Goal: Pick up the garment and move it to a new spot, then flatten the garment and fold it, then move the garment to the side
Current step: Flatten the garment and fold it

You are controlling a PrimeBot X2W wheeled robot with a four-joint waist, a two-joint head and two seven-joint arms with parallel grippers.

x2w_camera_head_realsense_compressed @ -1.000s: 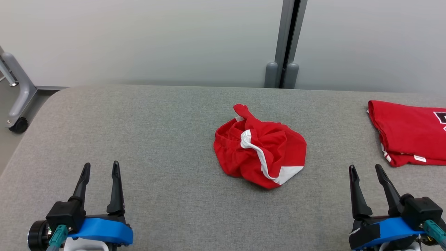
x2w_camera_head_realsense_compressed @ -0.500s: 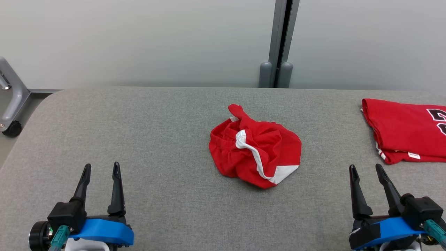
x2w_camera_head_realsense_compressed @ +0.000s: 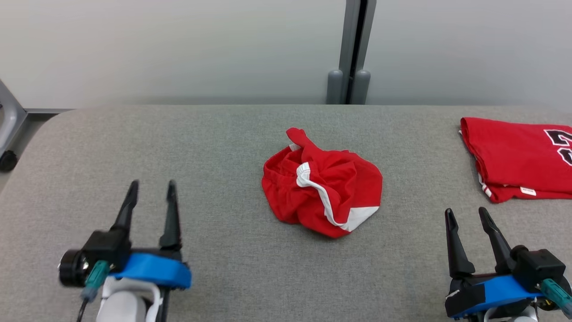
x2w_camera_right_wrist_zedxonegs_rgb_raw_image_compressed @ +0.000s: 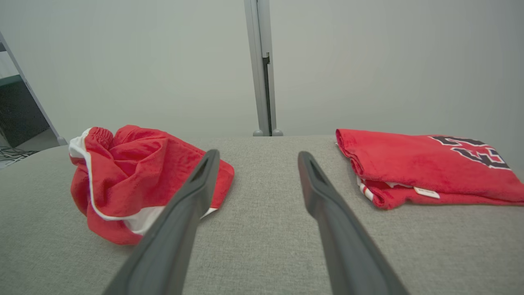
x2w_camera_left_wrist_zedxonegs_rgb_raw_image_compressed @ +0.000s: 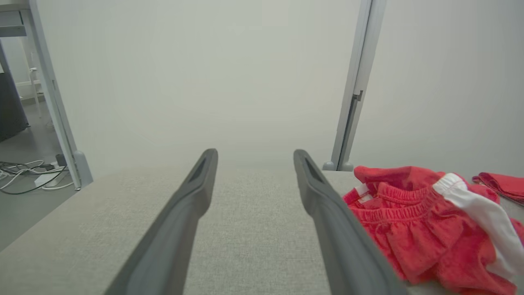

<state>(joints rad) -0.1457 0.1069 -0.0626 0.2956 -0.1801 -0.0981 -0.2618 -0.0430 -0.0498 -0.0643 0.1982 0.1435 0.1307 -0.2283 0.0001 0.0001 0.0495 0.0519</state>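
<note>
A grey fabric-covered table (x2w_camera_head_realsense_compressed: pixel 214 134) is stretching across the head view, and pale wall panels (x2w_camera_head_realsense_compressed: pixel 178 44) are standing behind it, joined by a grey post (x2w_camera_head_realsense_compressed: pixel 353 44).

At the table's far right a folded red shirt (x2w_camera_head_realsense_compressed: pixel 514 152) is lying flat, with its right end running out of the head view. The garment (x2w_camera_head_realsense_compressed: pixel 321 188), a pair of red shorts with white trim, is sitting in a crumpled heap near the middle of the table. It is well apart from the shirt and is not touching either gripper.

The left gripper (x2w_camera_head_realsense_compressed: pixel 153 184) is hovering over the table to the garment's left, its two dark fingers spread apart and holding nothing. In the left wrist view the garment is lying just right of that gripper's right finger. The right gripper (x2w_camera_head_realsense_compressed: pixel 465 211) is hanging at the lower right with its fingers likewise spread and empty, pointing between the garment and the shirt.

Black lettering (x2w_camera_head_realsense_compressed: pixel 561 143) with a white outline is showing on the shirt, but the frame edge is cutting it off and it cannot be read. A small white tag (x2w_camera_head_realsense_compressed: pixel 527 191) is sticking out at the shirt's hem, its print too small to read.
</note>
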